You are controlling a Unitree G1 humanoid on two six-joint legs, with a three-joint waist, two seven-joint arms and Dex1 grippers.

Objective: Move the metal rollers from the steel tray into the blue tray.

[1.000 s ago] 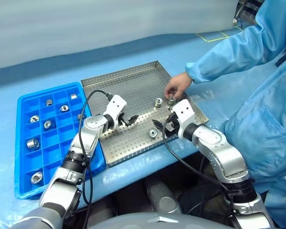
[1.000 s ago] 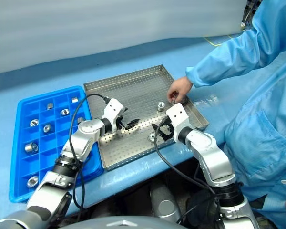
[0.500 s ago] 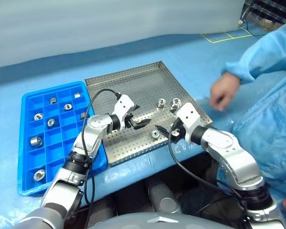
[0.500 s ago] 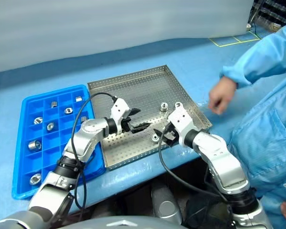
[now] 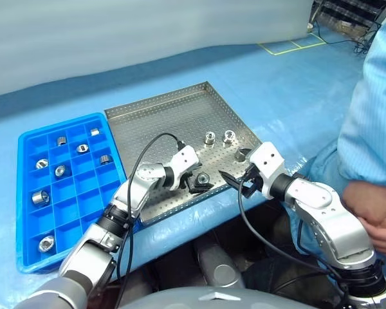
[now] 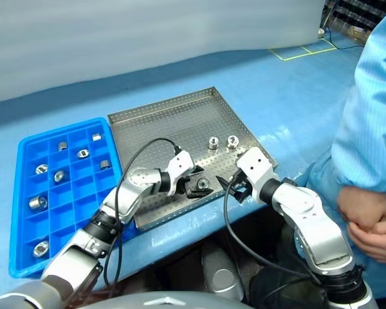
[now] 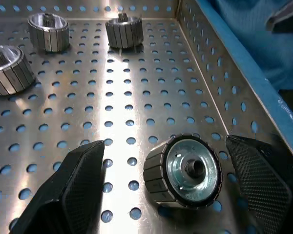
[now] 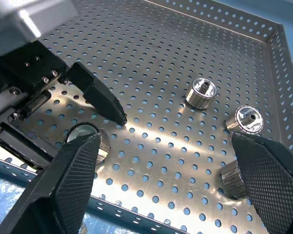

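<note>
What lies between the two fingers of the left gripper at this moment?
One metal roller lies on its side on the steel tray between the open left gripper's fingers, untouched by either, as the left wrist view shows.

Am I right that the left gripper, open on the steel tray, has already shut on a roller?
Not quite: the left gripper is open, its fingers either side of the roller on the steel tray, not touching. The left wrist view shows this.
</note>
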